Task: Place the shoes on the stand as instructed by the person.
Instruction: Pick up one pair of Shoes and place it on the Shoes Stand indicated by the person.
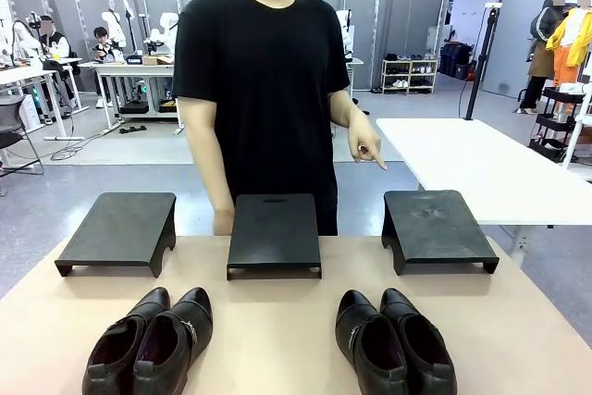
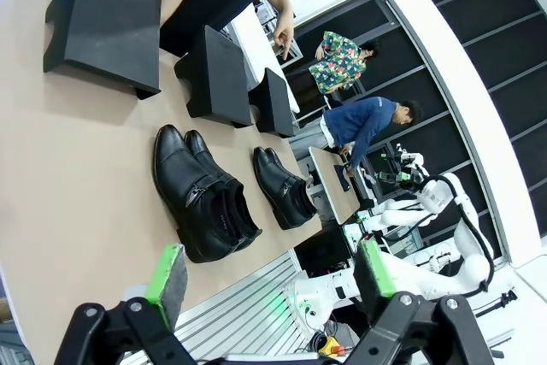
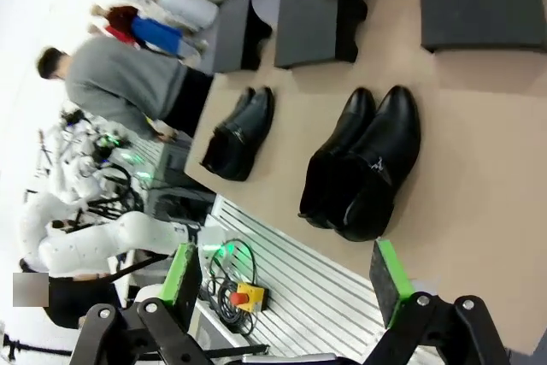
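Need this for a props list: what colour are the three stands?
Matte black, all three stands; clearest in the front view.

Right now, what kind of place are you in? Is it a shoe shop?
Probably a robot lab or workshop, not a shop. Work desks stand behind the person, a tall tripod stands on the bare grey floor, and the shoes sit on a plain table.

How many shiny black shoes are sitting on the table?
4. The left pair sits side by side at the near left of the table. The right pair sits side by side at the near right. None seems hidden.
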Robot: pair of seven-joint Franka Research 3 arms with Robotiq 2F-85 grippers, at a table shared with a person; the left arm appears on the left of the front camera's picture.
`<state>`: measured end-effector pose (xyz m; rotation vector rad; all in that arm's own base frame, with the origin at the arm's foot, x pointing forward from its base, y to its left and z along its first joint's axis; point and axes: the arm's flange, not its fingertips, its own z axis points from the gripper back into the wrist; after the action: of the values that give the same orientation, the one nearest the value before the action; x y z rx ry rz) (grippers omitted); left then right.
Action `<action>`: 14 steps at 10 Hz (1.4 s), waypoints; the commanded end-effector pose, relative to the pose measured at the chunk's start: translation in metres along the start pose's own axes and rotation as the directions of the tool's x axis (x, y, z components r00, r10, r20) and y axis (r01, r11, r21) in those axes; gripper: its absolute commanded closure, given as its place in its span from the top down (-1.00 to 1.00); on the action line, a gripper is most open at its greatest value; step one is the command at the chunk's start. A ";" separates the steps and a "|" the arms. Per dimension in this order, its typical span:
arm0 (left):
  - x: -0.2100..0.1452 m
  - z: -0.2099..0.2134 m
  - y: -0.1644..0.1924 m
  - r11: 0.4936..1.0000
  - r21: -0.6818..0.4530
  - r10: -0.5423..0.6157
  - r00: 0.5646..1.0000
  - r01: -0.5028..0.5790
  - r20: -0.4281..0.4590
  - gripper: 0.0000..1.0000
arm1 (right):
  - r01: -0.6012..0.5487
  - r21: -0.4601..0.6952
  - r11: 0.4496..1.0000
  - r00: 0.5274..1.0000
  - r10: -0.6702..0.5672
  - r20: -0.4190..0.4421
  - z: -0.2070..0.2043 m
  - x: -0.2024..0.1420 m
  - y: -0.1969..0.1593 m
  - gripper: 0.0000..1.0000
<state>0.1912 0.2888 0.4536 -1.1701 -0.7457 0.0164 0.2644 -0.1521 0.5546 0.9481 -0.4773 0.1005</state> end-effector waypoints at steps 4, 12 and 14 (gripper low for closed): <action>0.000 0.002 0.001 1.000 -0.019 -0.022 1.000 0.022 0.007 1.00 | -0.028 -0.189 0.982 0.941 -0.038 -0.337 -0.125 0.015 0.058 1.00; 0.000 0.002 0.001 1.000 -0.019 -0.022 1.000 0.022 0.007 1.00 | -0.086 -0.547 0.832 0.887 -0.187 -0.423 -0.295 -0.032 0.045 1.00; 0.000 0.002 0.001 1.000 -0.019 -0.022 1.000 0.022 0.007 1.00 | -0.094 -0.594 0.799 0.885 -0.206 -0.418 -0.316 -0.039 0.041 1.00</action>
<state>0.1907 0.2889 0.4535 -1.1698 -0.7467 0.0157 0.3342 0.1220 0.4282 0.3158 -0.0168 0.1431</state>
